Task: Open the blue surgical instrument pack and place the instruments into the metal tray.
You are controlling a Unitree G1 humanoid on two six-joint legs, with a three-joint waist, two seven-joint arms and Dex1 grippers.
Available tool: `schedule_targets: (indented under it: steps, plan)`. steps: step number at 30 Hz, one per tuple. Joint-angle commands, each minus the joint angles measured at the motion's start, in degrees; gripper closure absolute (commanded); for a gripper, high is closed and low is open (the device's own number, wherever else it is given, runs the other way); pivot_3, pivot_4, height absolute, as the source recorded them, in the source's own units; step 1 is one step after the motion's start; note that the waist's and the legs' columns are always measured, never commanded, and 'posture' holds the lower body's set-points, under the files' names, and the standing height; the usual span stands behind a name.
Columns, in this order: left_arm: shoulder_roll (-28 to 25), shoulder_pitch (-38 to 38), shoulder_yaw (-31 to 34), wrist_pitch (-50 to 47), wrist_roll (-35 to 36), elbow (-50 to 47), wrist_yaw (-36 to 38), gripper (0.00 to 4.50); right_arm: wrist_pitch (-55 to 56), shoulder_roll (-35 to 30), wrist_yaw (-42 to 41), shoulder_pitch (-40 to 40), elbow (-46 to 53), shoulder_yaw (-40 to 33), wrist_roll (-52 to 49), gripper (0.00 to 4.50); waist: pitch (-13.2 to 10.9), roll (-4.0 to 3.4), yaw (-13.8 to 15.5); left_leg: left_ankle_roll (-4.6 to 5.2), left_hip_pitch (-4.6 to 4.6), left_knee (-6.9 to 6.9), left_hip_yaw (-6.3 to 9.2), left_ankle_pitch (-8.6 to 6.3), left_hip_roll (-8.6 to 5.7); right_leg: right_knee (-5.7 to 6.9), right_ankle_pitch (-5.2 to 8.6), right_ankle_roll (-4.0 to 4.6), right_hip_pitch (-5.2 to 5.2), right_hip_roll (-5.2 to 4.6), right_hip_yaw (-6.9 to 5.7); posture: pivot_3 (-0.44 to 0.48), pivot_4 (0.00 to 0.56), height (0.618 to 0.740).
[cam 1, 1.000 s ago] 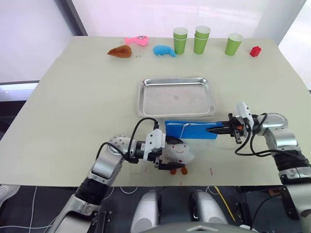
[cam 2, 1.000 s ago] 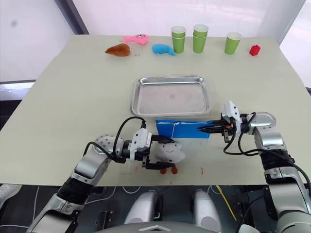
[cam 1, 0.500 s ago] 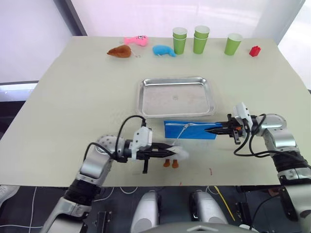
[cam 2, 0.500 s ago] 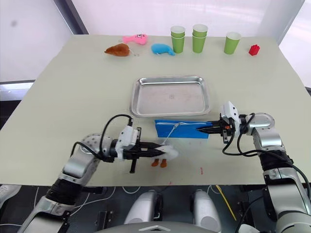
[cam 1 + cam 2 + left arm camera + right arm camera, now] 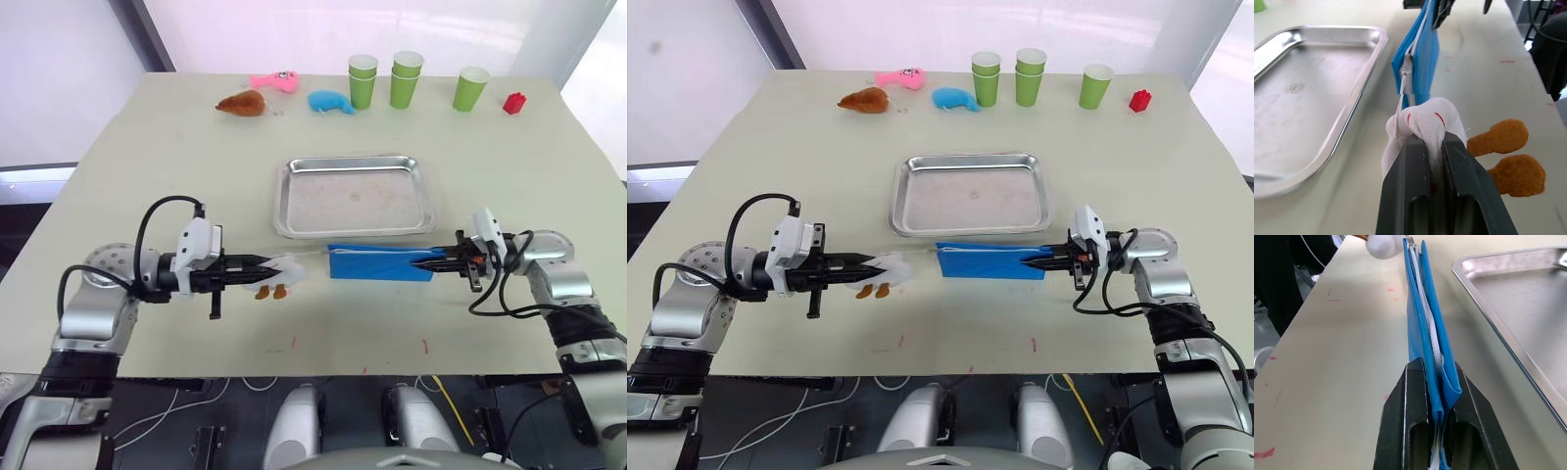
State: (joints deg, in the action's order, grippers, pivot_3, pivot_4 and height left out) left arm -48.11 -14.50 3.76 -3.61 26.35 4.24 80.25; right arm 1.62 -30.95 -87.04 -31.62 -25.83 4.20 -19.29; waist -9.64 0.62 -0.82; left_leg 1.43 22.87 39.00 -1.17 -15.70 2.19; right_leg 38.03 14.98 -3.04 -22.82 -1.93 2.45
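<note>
back edge of table (image 5: 147, 157): brown plush (image 5: 242, 103), pink plush (image 5: 273, 81), blue plush (image 5: 331, 102), three green cup stacks (image 5: 408, 79), red block (image 5: 514, 103). white plush (image 5: 279, 269) near front.

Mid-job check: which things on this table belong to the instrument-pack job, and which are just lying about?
In the job:
- flat bright-blue fabric instrument pack, clamped by the right gripper
- white plush zipper charm with orange feet, pinched by the left gripper
- shiny steel tray

Lying about:
- green paper cups
- brown, pink and blue plush toys
- red block
</note>
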Motion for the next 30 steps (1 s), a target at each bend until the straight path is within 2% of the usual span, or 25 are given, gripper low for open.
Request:
schedule_targets:
  steps: [1, 7, 14, 18, 23, 30]
  plan:
    - [-1.8, 1.8, 2.6, 1.1, -1.1, 1.1, -0.4, 4.49, 0.9, -0.5, -0.1, -0.4, 0.2, -1.1, -0.5, 4.5, 0.0, 0.0, 0.0, 0.0, 0.0, 0.0, 0.0, 0.0, 0.0, 0.0, 0.0, 0.0, 0.0, 0.0, 0.0, 0.0, 0.15, 0.74]
    - [-1.4, 3.8, 1.2, 4.1, -4.9, 4.3, -1.8, 4.49, 0.7, 0.1, -0.2, -0.5, 0.4, -1.3, -1.1, 4.5, 0.0, -0.01, 0.0, 0.0, 0.0, -0.01, 0.01, 0.0, 0.02, 0.03, 0.0, 0.01, -0.02, 0.02, -0.01, 0.0, 0.15, 0.74]
    - [3.9, 2.7, -2.5, 7.7, -9.4, 13.5, -5.7, 4.49, -4.0, 1.8, 0.1, 0.5, 5.4, -2.1, -4.7, 4.5, 0.0, -0.03, 0.2, 0.0, 0.01, -0.01, 0.01, 0.0, 0.01, 0.04, 0.0, 0.0, -0.02, 0.01, -0.01, 0.0, 0.15, 0.74]
    - [4.6, 2.2, -5.7, 12.5, -13.0, 18.9, -4.9, 4.49, -4.7, 2.1, 0.7, 1.1, 7.0, -2.0, -4.6, 4.5, 0.1, -0.25, 0.3, 0.0, -0.07, -0.01, 0.01, 0.0, -0.03, 0.07, 0.0, 0.0, 0.04, -0.02, -0.04, 0.0, 0.15, 0.74]
    - [5.6, 0.9, -6.4, 13.0, -12.1, 19.0, -4.6, 4.49, -6.9, 2.8, 2.2, 1.6, 9.5, -2.9, -6.6, 4.5, 0.4, -0.66, 0.3, 0.0, -0.13, -0.01, -0.02, 0.0, -0.05, 0.08, 0.0, 0.0, 0.07, -0.01, -0.01, 0.0, 0.15, 0.74]
    - [5.6, 1.0, -6.5, 12.9, -11.6, 18.1, -4.1, 4.49, -10.4, 4.0, 4.8, 1.8, 11.9, -4.6, -10.4, 4.5, 0.4, -0.69, 0.4, 0.0, -0.12, -0.01, 0.01, 0.0, -0.06, 0.1, 0.0, -0.01, 0.07, -0.01, -0.02, 0.0, 0.15, 0.74]
